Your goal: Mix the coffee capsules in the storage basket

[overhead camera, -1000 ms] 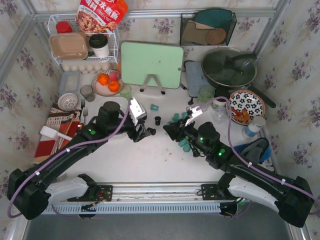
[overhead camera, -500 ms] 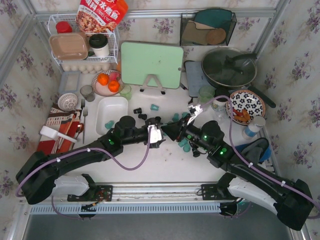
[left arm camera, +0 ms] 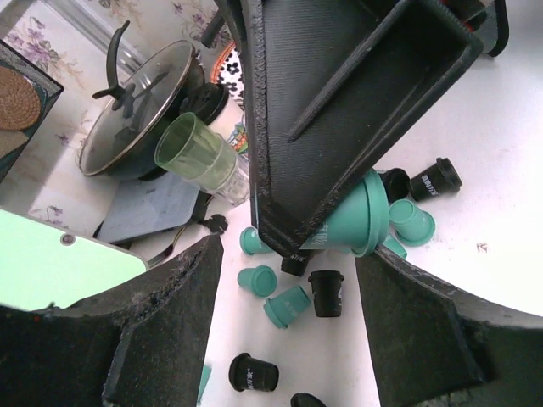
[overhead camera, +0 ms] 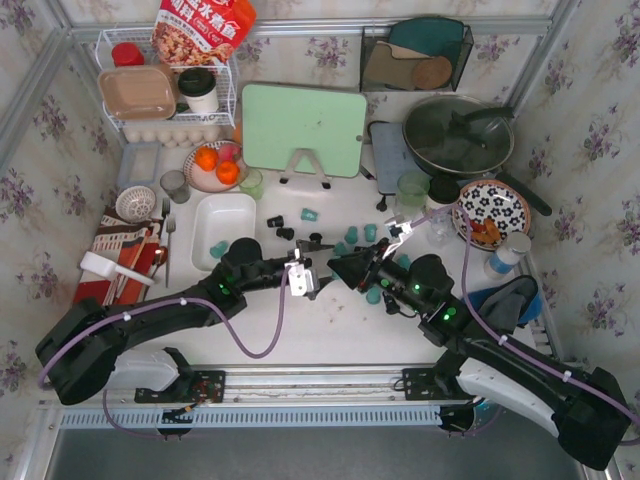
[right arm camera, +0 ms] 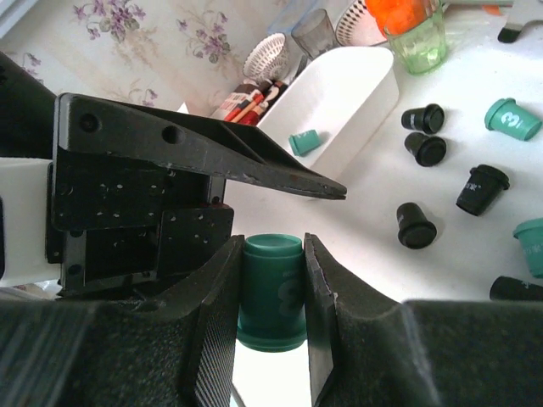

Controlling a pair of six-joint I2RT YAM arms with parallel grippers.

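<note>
Your right gripper (right arm camera: 271,254) is clamped on one teal-green cup-shaped coffee capsule (right arm camera: 271,297), whose long axis runs across the jaws. Your left gripper (overhead camera: 316,258) is spread and empty, nose to nose with the right. The shallow white rectangular storage basket (overhead camera: 228,212) lies to the left, beyond the left gripper, so the left arm is nearer it. Most black and teal capsules (overhead camera: 352,234) sit loose on the white table (overhead camera: 330,320) outside it

capsule (overhead camera: 218,248) in storage basket (overhead camera: 231,214), other capsules (overhead camera: 351,234) scattered to its right
</note>
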